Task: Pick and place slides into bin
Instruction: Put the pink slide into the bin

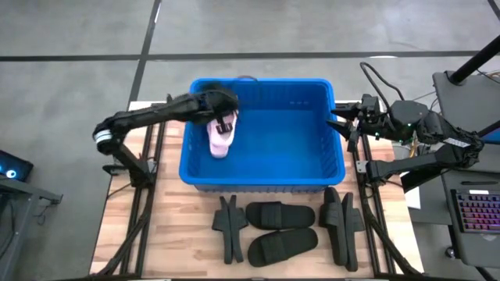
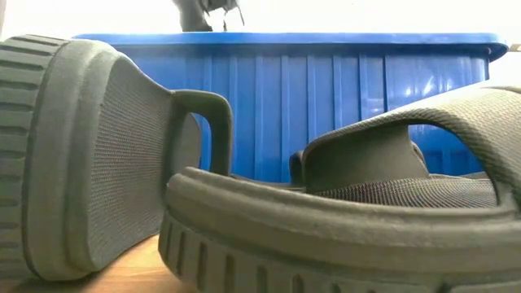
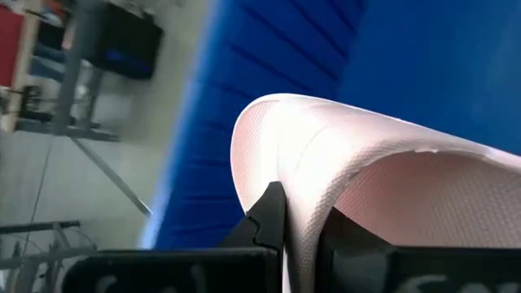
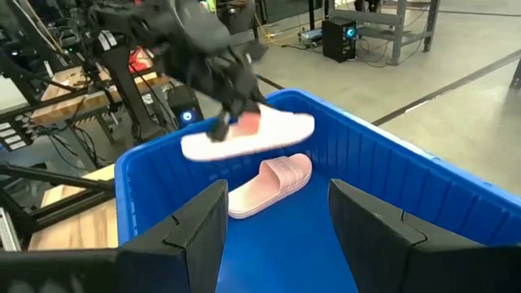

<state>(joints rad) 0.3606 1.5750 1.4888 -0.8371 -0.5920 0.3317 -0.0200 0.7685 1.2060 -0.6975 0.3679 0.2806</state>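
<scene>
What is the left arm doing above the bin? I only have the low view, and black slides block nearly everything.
Observer: The left gripper is shut on the strap of a pink slide, holding it in the air over the bin.
Operator: Is anything inside the bin?
Observer: Yes, a second pink slide lies on the bin floor, below the held one.
Operator: And the right arm?
Observer: The right gripper hovers open at the bin's right rim, holding nothing.
</scene>
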